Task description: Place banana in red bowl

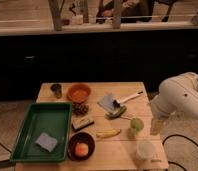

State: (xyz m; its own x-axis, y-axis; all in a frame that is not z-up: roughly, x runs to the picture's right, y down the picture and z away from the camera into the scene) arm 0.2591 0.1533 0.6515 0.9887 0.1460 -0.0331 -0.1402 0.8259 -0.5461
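The banana (108,133) lies flat on the wooden table (99,160), near the front middle. The red bowl (79,92) stands at the back left of the table and looks empty. My gripper (156,125) hangs below the white arm (184,97) at the table's right edge. It is to the right of the banana, beside a pale-green round fruit (136,124), and holds nothing that I can see.
A green tray (27,131) with a blue sponge (45,141) fills the left side. A maroon bowl (72,142) holding an orange fruit (81,149) sits beside the banana. Also on the table are a white cup (145,149), a dark cup (56,89), a blue cloth (110,102) and a white-handled tool (129,97).
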